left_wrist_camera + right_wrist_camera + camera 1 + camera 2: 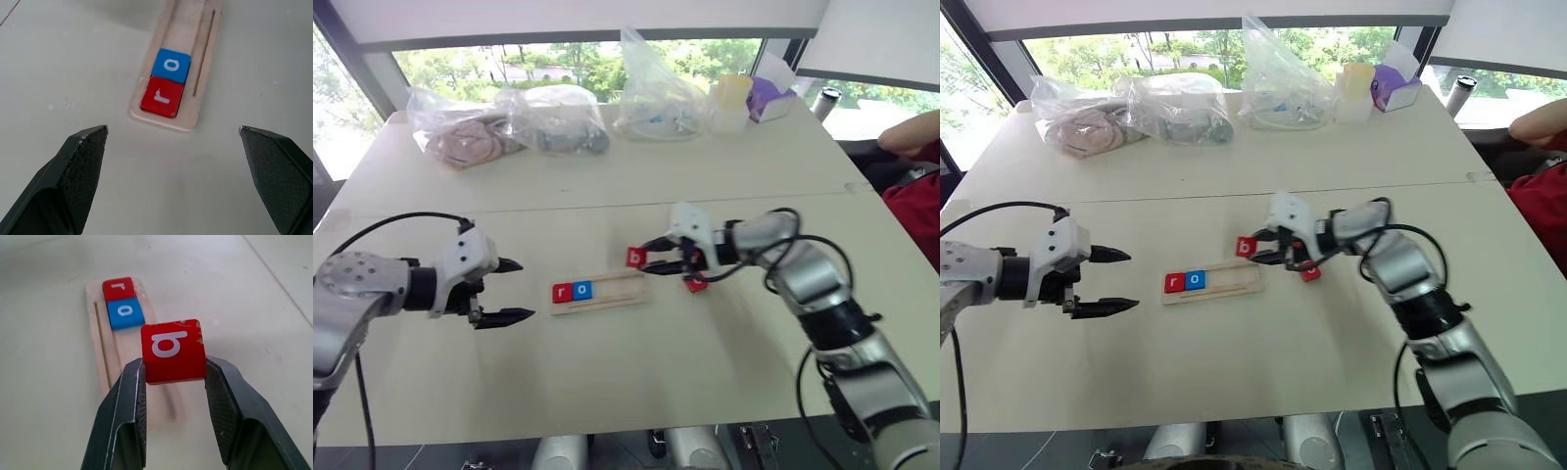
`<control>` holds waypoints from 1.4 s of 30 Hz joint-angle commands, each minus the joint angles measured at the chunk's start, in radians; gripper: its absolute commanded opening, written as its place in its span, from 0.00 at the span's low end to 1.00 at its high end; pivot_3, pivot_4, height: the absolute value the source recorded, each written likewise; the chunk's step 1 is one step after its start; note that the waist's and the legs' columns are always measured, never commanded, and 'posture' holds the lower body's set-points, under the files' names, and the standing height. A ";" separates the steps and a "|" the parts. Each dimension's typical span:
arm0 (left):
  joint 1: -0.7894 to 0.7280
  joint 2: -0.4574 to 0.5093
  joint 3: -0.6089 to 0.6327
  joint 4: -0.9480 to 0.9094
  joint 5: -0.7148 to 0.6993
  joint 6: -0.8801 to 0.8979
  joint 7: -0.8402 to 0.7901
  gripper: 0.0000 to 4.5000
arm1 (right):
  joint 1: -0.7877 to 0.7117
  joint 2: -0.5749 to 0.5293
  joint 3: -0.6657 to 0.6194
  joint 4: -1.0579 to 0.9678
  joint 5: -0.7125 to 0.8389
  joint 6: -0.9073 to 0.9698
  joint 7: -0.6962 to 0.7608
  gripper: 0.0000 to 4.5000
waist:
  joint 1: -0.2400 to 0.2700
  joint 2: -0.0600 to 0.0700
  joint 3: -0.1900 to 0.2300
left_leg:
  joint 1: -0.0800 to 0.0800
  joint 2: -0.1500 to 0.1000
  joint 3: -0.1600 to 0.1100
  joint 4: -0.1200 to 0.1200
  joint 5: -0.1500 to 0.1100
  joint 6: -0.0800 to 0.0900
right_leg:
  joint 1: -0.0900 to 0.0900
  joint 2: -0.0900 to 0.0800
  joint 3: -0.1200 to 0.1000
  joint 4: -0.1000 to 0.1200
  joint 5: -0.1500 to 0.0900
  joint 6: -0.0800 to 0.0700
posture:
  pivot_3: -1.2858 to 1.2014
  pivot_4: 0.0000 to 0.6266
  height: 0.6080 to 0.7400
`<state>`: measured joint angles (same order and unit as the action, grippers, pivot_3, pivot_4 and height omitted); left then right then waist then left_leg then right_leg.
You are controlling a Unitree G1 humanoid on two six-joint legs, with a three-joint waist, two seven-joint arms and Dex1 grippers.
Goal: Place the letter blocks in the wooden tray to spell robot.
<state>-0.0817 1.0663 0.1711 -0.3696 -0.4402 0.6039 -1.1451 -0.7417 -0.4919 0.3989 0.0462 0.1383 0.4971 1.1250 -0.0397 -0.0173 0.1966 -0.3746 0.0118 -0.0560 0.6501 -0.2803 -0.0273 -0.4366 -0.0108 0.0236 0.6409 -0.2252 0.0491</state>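
Left gripper point(504, 291) nearest, fingers spread wide, empty, hovering over table point(607, 372) just left of tray. Table: large, pale. Right gripper point(651, 255) clamped on red "b" block point(635, 258), held above tray's right end. Wooden tray point(612, 297) at table centre, lying left to right. Red "r" block point(562, 292) at tray's left end, blue "o" block point(583, 290) touching it on right. Another red block point(696, 284) on table below right gripper, letter unreadable. Plastic bags point(509, 122) along far edge.
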 commanded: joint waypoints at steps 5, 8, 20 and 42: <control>0.048 -0.031 0.057 -0.113 -0.024 0.034 0.094 1.00 | -0.118 0.089 0.131 0.146 -0.102 -0.049 0.038 0.25 | 0.003 0.000 0.000 | 0.000 0.000 0.000 0.000 0.000 0.000 | 0.000 -0.001 0.000 0.000 0.000 0.000 | 0.52 0.24 1.00; 0.069 -0.034 0.075 -0.131 -0.029 0.042 0.106 1.00 | -0.130 0.096 0.148 0.167 -0.122 -0.084 0.061 0.25 | -0.001 0.000 0.000 | 0.000 -0.001 0.000 0.001 0.000 0.000 | 0.000 -0.001 0.000 0.000 0.000 0.000 | 0.52 0.24 1.00; 0.078 -0.030 0.073 -0.123 -0.024 0.027 0.122 1.00 | -0.119 0.122 0.150 0.174 -0.163 -0.081 0.086 0.25 | -0.005 0.000 0.000 | 0.002 0.000 0.000 0.001 0.000 -0.001 | -0.002 0.001 0.000 0.006 0.000 -0.001 | 0.52 0.24 1.00; 0.020 -0.053 -0.010 -0.086 0.027 -0.017 0.141 1.00 | -0.132 0.201 0.149 0.225 -0.191 -0.014 0.077 0.25 | -0.006 -0.001 0.000 | 0.002 0.000 0.000 0.000 0.000 -0.001 | -0.002 0.001 0.000 0.006 0.000 -0.001 | 0.52 0.24 1.00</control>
<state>-0.0477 1.0150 0.1679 -0.4485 -0.4223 0.6009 -1.0128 -0.8482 -0.3026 0.5505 0.2706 -0.0504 0.4803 1.2017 -0.0452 -0.0178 0.1962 -0.3726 0.0116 -0.0563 0.6505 -0.2798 -0.0281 -0.4383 -0.0096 0.0236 0.6473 -0.2253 0.0479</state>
